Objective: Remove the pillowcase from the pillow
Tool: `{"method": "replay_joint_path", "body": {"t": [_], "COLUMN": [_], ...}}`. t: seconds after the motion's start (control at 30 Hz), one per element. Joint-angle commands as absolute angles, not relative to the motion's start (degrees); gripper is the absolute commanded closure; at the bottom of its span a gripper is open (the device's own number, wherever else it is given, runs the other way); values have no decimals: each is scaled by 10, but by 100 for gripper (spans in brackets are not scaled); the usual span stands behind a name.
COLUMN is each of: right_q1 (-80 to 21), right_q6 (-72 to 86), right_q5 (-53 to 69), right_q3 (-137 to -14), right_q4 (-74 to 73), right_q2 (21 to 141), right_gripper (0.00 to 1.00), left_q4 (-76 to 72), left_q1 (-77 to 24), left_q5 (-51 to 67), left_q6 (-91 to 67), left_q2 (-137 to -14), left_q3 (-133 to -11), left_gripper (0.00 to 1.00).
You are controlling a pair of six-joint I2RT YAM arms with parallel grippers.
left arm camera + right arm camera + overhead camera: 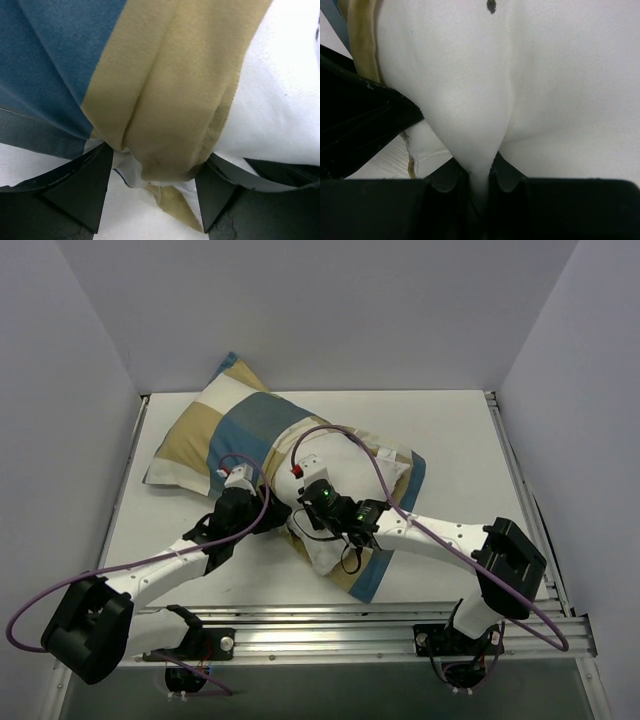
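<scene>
The pillowcase (250, 425), in teal, tan and cream blocks, lies diagonally across the table with the pillow inside. Plain white pillow (322, 552) bulges out at its near end. My left gripper (238, 480) is at the case's near edge. In the left wrist view it (155, 185) is closing on a bunched tan fold of the pillowcase (165, 90). My right gripper (305, 475) is over the middle. In the right wrist view it (479, 180) is shut on a pinch of the white pillow (520, 75), which bears a dark speck. A tan pillowcase edge (362, 50) shows at the left.
The white table (450, 460) has grey walls on three sides. A metal rail (330, 625) with the arm bases runs along the near edge. Purple cables loop over both arms and over the pillow.
</scene>
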State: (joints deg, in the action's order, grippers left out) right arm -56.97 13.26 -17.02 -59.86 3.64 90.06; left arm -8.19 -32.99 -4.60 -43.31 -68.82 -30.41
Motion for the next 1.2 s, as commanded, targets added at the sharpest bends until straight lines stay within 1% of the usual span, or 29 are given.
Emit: {"method": "replay_joint_path", "body": {"t": [0.0,0.27,0.57,0.67,0.7,0.8,0.83,0.93,1.0,1.03,1.07,1.1,1.17], "right_q1": [-571,-566,-561,-548,-548,-548,-548,-548,-548,-548,-549,-550,-551], "right_q6": [145,149,156,163,163,161,161,166,170,172,175,176,181], "right_q5": [-171,-171,-195,-195,-194,-192,-193,-187,-175,-160,-153,-147,-135], "right_q3": [-590,-586,-570,-564,-564,-567,-567,-567,-568,-570,-575,-580,-594], "right_q4": [25,12,3,3,-14,-19,-20,-25,-25,-25,-26,-33,-46], "right_q2": [855,817,782,769,766,752,750,740,733,730,721,715,689], "right_gripper": [100,100,100,100,100,100,100,100,100,100,100,100,100], "left_q4": [-114,-115,-135,-140,-141,-144,-148,-159,-176,-180,-186,-188,-193], "left_q1": [-329,-316,-306,-303,-302,-300,-298,-297,-298,-298,-297,-298,-298], "left_q5": [-95,-127,-127,-129,-130,-134,-134,-127,-120,-116,-115,-115,-120], "left_q6": [-450,-445,-443,-445,-444,-442,-443,-442,-443,-444,-446,-449,-456], "left_q2": [-685,-692,-686,-679,-679,-691,-693,-713,-735,-743,-752,-771,-788], "left_q3": [-278,-268,-255,-245,-243,-244,-245,-256,-265,-278,-286,-293,-313], "left_gripper": [29,38,40,44,49,58,69,80,85,91,94,97,98]}}
